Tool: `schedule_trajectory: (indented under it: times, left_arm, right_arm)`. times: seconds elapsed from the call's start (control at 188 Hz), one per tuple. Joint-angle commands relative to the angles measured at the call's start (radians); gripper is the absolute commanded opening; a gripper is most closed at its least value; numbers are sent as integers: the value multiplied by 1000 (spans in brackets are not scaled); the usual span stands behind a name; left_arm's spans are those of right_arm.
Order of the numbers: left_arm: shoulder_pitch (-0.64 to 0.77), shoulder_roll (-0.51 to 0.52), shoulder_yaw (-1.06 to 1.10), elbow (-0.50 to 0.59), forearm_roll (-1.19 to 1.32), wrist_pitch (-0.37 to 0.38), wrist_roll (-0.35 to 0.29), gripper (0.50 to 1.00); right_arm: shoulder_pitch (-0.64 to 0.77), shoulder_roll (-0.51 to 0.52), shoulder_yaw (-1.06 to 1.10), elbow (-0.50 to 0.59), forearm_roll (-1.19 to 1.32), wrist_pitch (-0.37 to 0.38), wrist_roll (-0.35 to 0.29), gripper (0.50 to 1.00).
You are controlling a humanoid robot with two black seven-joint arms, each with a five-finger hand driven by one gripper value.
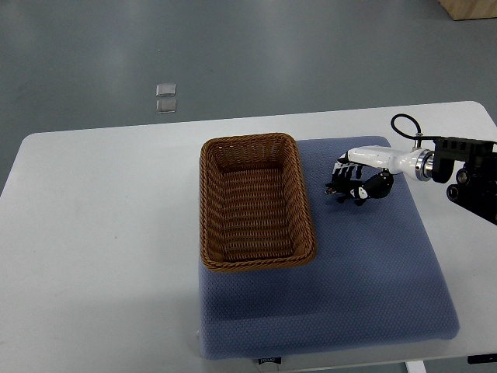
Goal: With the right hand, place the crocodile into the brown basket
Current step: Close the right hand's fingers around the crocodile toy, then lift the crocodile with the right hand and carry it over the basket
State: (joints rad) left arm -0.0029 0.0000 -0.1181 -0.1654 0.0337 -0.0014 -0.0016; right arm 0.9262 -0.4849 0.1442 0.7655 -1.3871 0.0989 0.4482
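crocodile cannot be made out clearly in the top view. right hand (351, 186) is over the blue cushion (373, 272), just right of the brown wicker basket (208, 202) and apart from its rim. this hand is closed; whether it is gripping something, i cannot tell. cushion and basket lie on the white table (101, 233).

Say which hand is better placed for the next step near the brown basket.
Right. The right hand sits over the blue mat, close beside the right wall of the brown basket. The left arm is not in view. No crocodile shows clearly; the hand may hide it.
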Motion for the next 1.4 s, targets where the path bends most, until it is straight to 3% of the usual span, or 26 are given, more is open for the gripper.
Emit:
schedule_trajectory:
  times: [0.0, 1.396]
  left_arm:
    - [0, 0, 0, 0, 0, 0, 0, 1000]
    - [0, 0, 0, 0, 0, 0, 0, 1000]
  right_arm:
    - [0, -1, 0, 0, 0, -2, 10, 500]
    - [56, -41, 11, -9, 16, -18, 26, 500]
